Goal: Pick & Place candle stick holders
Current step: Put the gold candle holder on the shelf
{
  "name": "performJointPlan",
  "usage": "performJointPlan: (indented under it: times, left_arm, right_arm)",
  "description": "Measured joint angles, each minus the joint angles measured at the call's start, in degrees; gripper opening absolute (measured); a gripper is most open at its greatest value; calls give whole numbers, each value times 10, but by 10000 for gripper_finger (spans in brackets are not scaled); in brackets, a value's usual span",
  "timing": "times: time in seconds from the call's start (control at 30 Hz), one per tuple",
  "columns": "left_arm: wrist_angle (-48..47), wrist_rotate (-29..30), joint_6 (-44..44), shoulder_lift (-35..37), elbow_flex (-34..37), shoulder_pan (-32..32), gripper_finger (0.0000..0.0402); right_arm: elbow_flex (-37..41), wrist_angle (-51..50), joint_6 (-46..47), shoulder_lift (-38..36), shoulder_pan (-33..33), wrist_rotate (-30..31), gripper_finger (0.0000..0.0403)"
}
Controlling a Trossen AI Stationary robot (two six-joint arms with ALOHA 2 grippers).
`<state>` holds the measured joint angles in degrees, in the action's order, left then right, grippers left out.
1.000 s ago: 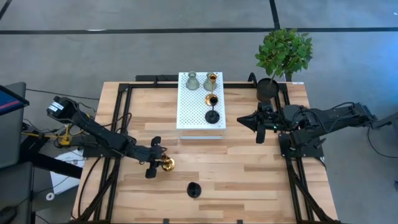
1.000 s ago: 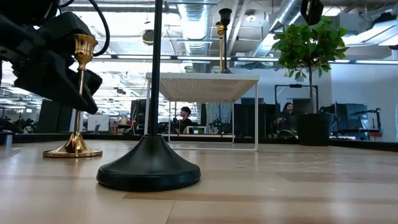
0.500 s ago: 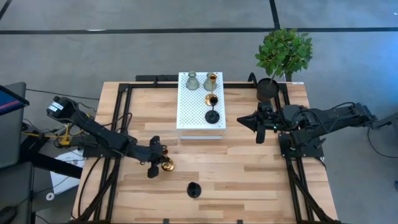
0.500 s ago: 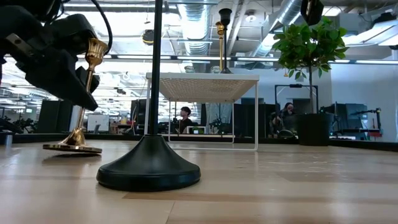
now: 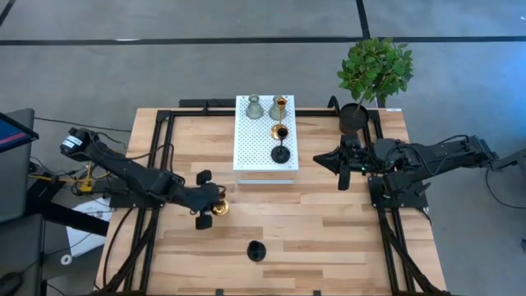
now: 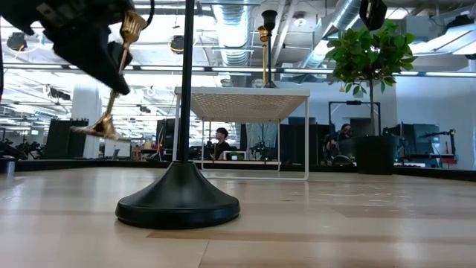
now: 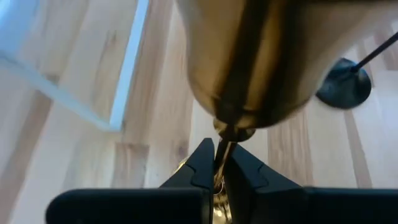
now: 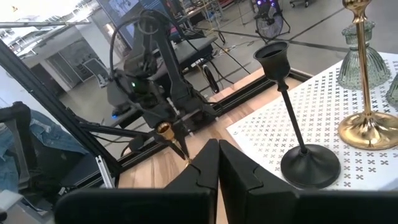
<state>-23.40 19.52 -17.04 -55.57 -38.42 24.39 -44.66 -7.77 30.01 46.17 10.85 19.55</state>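
My left gripper (image 5: 214,205) is shut on a shiny gold candlestick holder (image 6: 111,89), held above the table's left half and tilted. A black holder (image 5: 256,251) stands on its round base near the front edge; it also shows in the low view (image 6: 178,199). On the white perforated stand (image 5: 265,160) stand two grey-green holders (image 5: 255,107), a gold one (image 5: 280,130) and a black one (image 5: 281,153). My right gripper (image 5: 319,161) is shut and empty, right of the stand. My left gripper pinches the gold holder's thin stem (image 7: 221,149) between its two fingers, in the stem's upper part below the cup (image 6: 132,26). The fingers come from the table's left and lie across the stem. The holder is lifted clear and tilted, its round base (image 6: 99,130) hanging lowest.
A black pot (image 5: 355,117) with a green plant (image 5: 376,70) stands at the far right corner. Black frame rails (image 5: 156,164) run along the table's left and right sides. Bare wood lies between the stand and the front black holder. People sit in the room behind.
My left gripper has risen and gone a little toward the far edge, after closing on the gold holder. The holder stood upright on the table, then tipped onto its base's edge, and now hangs tilted and clear of the table.
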Motion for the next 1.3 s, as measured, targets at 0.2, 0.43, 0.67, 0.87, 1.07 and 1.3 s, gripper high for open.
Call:
performJointPlan:
  times: [0.2, 0.43, 0.67, 0.87, 1.07, 1.3]
  left_arm:
    - [-15, 0, 21, 8, -3, -27, 15]
    - [-28, -1, 18, 12, -3, -49, 15]
    - [-18, -1, -2, 12, -4, -80, 15]
    - [-13, 12, -17, 12, -68, -84, 15]
    - [-10, 63, 16, 3, -172, -99, 15]
    - [-13, 47, 60, -43, -264, -194, 15]
  right_arm:
    - [0, 0, -1, 0, 0, -1, 0]
    - [0, -8, -1, 0, 0, -26, 0]
    - [0, -19, 0, 0, 0, -32, 0]
    - [0, -19, 0, 0, 0, -32, 0]
    - [0, -19, 0, 0, 0, -32, 0]
    - [0, -21, 0, 0, 0, -32, 0]
